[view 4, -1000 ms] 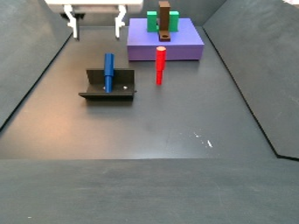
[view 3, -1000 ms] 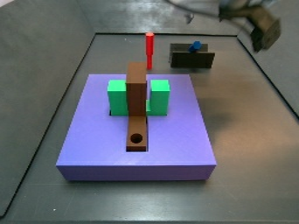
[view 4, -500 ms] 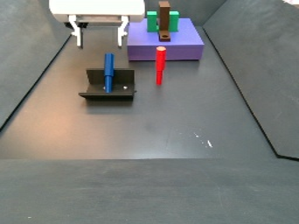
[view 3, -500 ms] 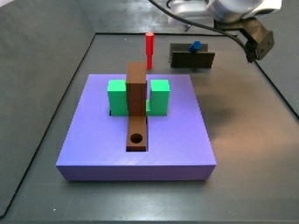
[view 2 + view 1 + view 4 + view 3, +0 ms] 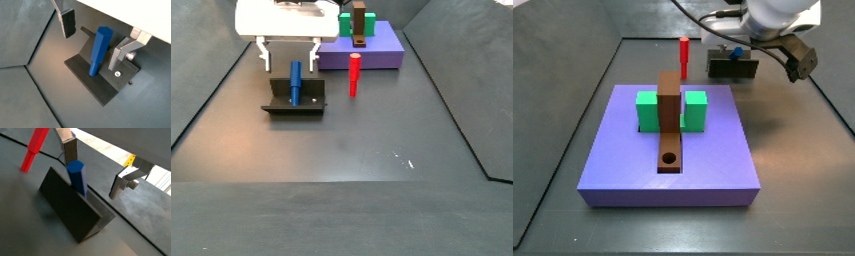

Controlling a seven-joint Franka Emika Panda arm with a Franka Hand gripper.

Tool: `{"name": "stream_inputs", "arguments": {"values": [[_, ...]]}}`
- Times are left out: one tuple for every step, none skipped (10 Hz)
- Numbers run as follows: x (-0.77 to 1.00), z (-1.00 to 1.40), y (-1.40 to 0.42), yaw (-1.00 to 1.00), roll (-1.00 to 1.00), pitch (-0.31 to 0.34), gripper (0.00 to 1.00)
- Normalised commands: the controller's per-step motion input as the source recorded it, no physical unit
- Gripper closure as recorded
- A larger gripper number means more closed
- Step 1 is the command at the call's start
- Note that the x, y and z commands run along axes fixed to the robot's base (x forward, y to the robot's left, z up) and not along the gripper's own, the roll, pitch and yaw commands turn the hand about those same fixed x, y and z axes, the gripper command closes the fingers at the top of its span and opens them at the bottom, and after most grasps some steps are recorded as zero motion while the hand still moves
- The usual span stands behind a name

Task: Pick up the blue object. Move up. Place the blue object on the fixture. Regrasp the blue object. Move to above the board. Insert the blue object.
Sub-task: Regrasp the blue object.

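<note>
The blue object (image 5: 100, 50) is a slim blue peg leaning upright against the back wall of the fixture (image 5: 100, 89), a small dark block on the floor. Both side views show it there, as the blue object (image 5: 295, 83) on the fixture (image 5: 294, 104), and as the blue object (image 5: 738, 52) on the fixture (image 5: 734, 68). My gripper (image 5: 95, 37) hangs open just over it. Its fingers (image 5: 68, 22) stand apart on either side of the peg's top and do not touch it. The gripper (image 5: 289, 55) holds nothing. The purple board (image 5: 700, 165) lies apart from it.
A red peg (image 5: 354, 75) stands upright on the floor between the fixture and the board (image 5: 378, 58). On the board sit a green block (image 5: 648, 110) and a brown strip (image 5: 671, 125) with a round hole (image 5: 669, 159). Dark walls enclose the floor.
The open gripper has come down and over from higher up, and now straddles the top of the blue peg. The peg, fixture and board have not moved.
</note>
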Motion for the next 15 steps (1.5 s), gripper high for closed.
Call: {"name": "stream_inputs", "arguments": {"values": [[0.0, -0.33, -0.07, 0.01, 0.2, 0.0, 0.0], [0.0, -0.31, -0.05, 0.0, 0.17, 0.0, 0.0], [-0.01, -0.28, -0.05, 0.0, 0.15, 0.0, 0.0], [-0.02, -0.21, -0.05, 0.0, 0.16, 0.0, 0.0], [-0.03, -0.16, -0.04, 0.0, 0.12, 0.0, 0.0], [-0.02, -0.15, -0.03, 0.0, 0.11, 0.0, 0.0], [0.0, 0.0, 0.0, 0.0, -0.03, 0.0, 0.0], [0.0, 0.0, 0.0, 0.0, 0.0, 0.0, 0.0], [0.0, 0.0, 0.0, 0.0, 0.0, 0.0, 1.0], [0.0, 0.0, 0.0, 0.0, 0.0, 0.0, 1.0], [0.0, 0.0, 0.0, 0.0, 0.0, 0.0, 1.0], [0.0, 0.0, 0.0, 0.0, 0.0, 0.0, 1.0], [0.0, 0.0, 0.0, 0.0, 0.0, 0.0, 1.0], [0.0, 0.0, 0.0, 0.0, 0.0, 0.0, 1.0], [0.0, 0.0, 0.0, 0.0, 0.0, 0.0, 1.0]]}}
